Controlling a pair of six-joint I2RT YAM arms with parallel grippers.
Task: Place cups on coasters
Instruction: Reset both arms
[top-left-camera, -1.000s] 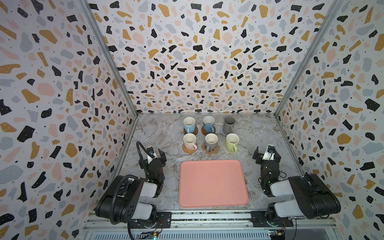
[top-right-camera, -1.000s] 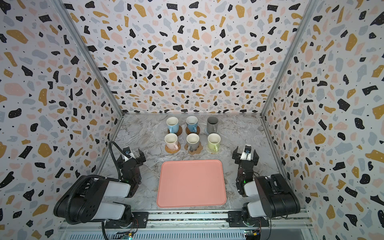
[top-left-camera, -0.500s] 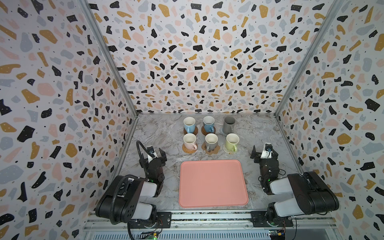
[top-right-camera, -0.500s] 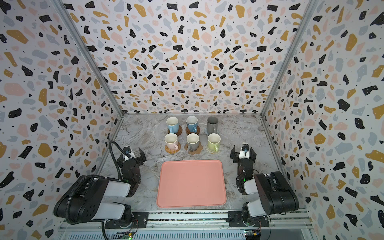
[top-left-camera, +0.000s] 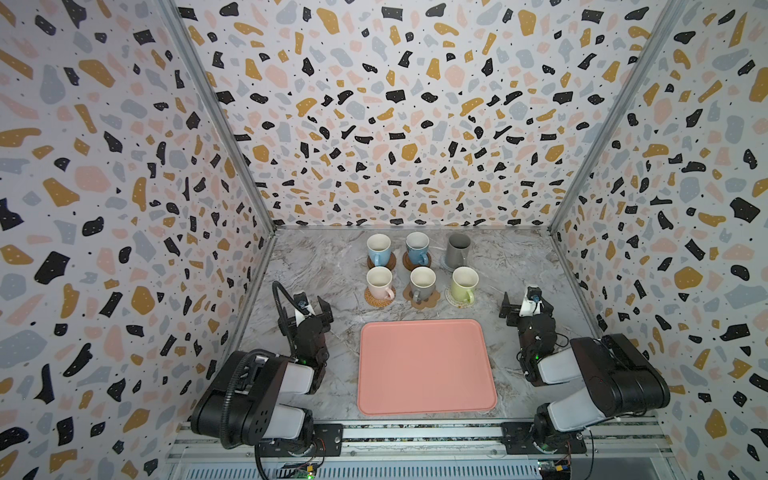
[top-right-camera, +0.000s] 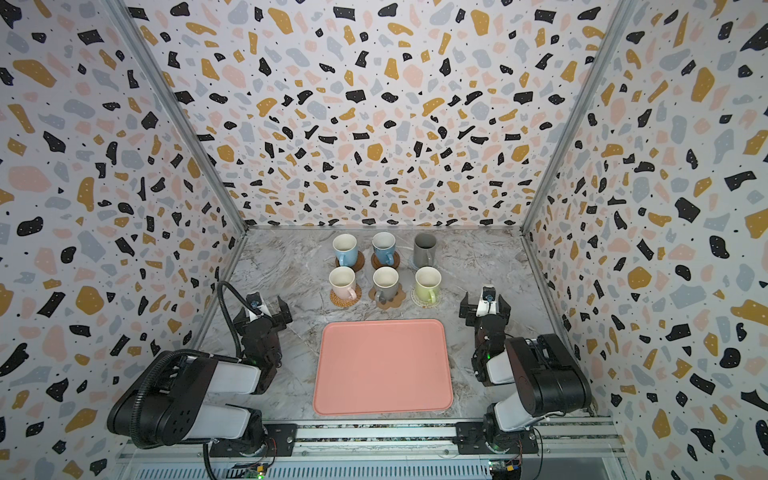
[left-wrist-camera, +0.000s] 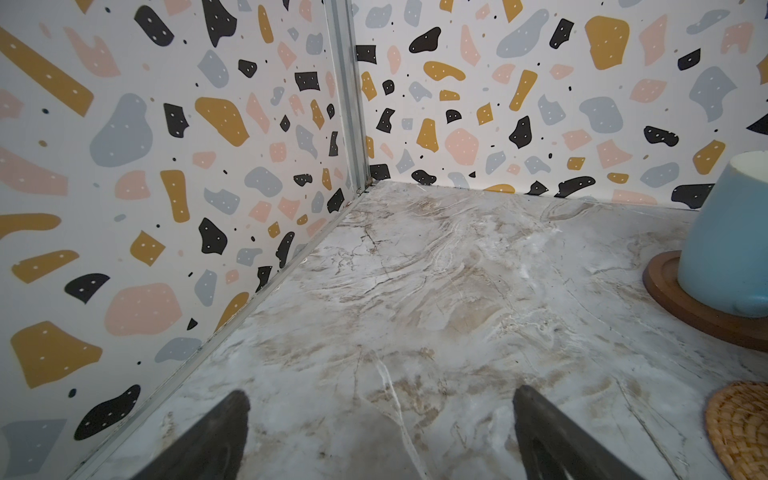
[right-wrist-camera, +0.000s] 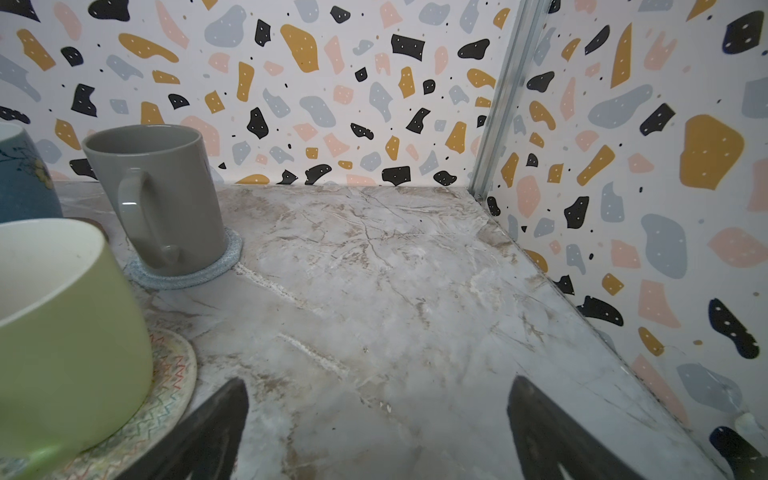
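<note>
Marble worktop bears cups on coasters at tray's twelve o'clock. Both gape empty, left pincer and right pincer: job seemingly done.

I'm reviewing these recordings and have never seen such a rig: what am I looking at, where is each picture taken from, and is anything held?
Two robot arms stand at the near edge of a marble table, each ending in a claw. Two pictures look down from overhead; two come from cameras on the wrists. Six cups each stand on a coaster, like the green cup on the patterned coaster. A pink tray lies between the arms. The left claw and right claw are open and hold nothing.
</note>
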